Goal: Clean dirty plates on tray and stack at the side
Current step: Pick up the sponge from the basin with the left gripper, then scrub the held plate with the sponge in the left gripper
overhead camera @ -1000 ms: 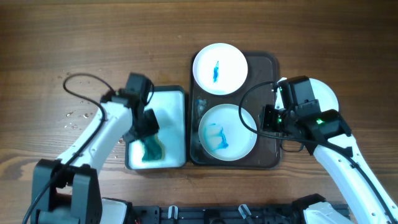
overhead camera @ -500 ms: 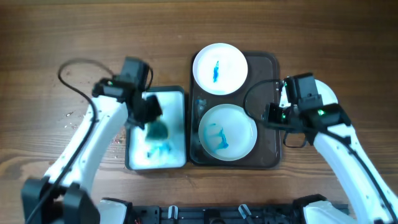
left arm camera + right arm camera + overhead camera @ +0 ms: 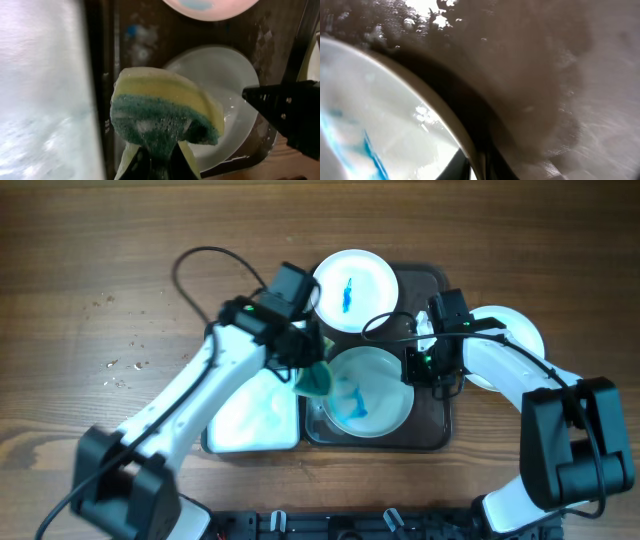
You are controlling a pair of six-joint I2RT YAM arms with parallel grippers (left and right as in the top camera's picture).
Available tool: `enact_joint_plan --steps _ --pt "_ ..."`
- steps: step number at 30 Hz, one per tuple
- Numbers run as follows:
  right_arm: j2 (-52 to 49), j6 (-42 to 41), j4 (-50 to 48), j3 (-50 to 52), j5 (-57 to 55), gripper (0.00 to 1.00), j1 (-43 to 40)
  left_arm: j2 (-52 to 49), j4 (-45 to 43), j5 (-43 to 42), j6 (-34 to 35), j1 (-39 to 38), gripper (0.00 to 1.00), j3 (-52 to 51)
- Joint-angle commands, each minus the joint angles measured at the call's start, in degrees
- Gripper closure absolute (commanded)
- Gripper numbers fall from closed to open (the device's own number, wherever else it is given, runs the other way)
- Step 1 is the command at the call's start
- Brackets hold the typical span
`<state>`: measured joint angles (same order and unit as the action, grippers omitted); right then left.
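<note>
Two white plates with blue smears sit on the dark brown tray (image 3: 436, 430): a far plate (image 3: 352, 288) and a near plate (image 3: 368, 392). My left gripper (image 3: 312, 370) is shut on a wet yellow-and-green sponge (image 3: 317, 382) and holds it over the near plate's left rim. In the left wrist view the sponge (image 3: 165, 112) hangs in front of the near plate (image 3: 230, 95). My right gripper (image 3: 424, 366) is at the near plate's right rim. In the right wrist view its fingers (image 3: 477, 167) are closed on that rim (image 3: 445, 120).
A light blue wash basin (image 3: 250, 415) with suds stands left of the tray. A clean white plate (image 3: 515, 328) lies on the table right of the tray, partly under my right arm. Small crumbs (image 3: 125, 370) dot the wood at far left.
My left arm lifted the sponge out of the basin and carried it right, over the near plate. My right gripper moved down onto the plate's right rim.
</note>
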<state>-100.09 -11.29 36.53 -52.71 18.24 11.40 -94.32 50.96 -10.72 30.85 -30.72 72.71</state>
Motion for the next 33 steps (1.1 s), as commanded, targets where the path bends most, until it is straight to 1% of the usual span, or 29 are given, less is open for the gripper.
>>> enact_joint_plan --steps 1,5,8,9,11,14,16,18,19,21,22,23,24,25,27,29,31,33 --pt "-2.93 -0.15 0.26 1.36 -0.96 0.96 -0.07 -6.88 -5.22 -3.82 3.10 -5.05 0.96 0.07" --pt "-2.93 -2.45 1.01 1.36 -2.99 0.96 -0.07 -15.21 -12.96 -3.82 3.13 -10.16 0.96 0.07" --pt "-2.93 -2.47 1.05 1.36 -2.97 0.96 -0.07 -20.17 -14.36 -3.15 3.19 -12.48 0.96 0.07" --pt "-2.93 -2.47 1.14 1.36 -2.97 0.96 -0.07 -21.86 -14.12 -1.20 3.69 -12.92 0.96 0.07" --pt "-2.93 -2.43 1.44 1.36 -2.97 0.96 -0.07 -24.13 -12.68 6.54 4.39 -12.79 0.96 0.04" --pt "-2.93 -2.43 1.86 1.36 -2.97 0.96 -0.07 -23.56 -10.56 14.10 4.39 -10.73 0.96 0.07" --pt "-2.93 -2.43 1.88 1.36 -2.97 0.95 -0.07 -22.27 -7.43 21.70 4.31 -7.85 0.96 0.07" --pt "-2.93 -2.40 1.88 1.36 -2.97 0.96 -0.07 -21.59 -4.79 29.09 2.14 -5.55 0.96 0.07" --pt "-2.93 -2.40 1.88 1.36 -2.97 0.96 -0.07 -21.59 -4.52 30.73 -0.02 -5.01 0.96 0.07" --pt "-2.93 -2.36 1.88 1.36 -2.97 0.96 -0.07 -21.59 -4.42 32.06 -1.92 -4.74 0.96 0.07" --pt "-2.93 -2.38 1.88 1.36 -2.97 0.96 -0.07 -21.59 -4.94 31.45 -1.68 -4.74 0.96 0.07" --pt "-2.93 -2.38 1.90 1.36 -2.97 0.96 -0.07 -21.59 -5.97 28.79 -1.66 -4.74 0.96 0.07" --pt "-2.93 -2.36 1.97 1.36 -2.97 0.96 -0.07 -21.62 -7.58 23.10 -1.70 -4.76 0.96 0.07" --pt "-2.93 -2.36 2.03 1.36 -2.97 0.96 -0.07 -21.62 -9.25 17.14 -1.70 -4.81 0.96 0.07" --pt "-2.93 -2.36 2.10 1.36 -2.97 0.96 -0.07 -21.81 -14.40 -0.04 -1.73 -5.03 0.96 0.04" --pt "-2.93 -2.36 2.08 1.36 -2.97 0.96 -0.07 -22.34 -20.13 -15.13 -1.73 -6.01 0.96 0.04" --pt "-2.93 -2.36 2.14 1.36 -2.97 0.96 -0.07 -22.69 -23.61 -21.29 -1.75 -7.91 0.96 0.04" --pt "-2.93 -2.34 2.29 1.36 -2.97 0.96 -0.07 -22.80 -25.18 -21.62 -2.16 -10.58 0.96 0.04"
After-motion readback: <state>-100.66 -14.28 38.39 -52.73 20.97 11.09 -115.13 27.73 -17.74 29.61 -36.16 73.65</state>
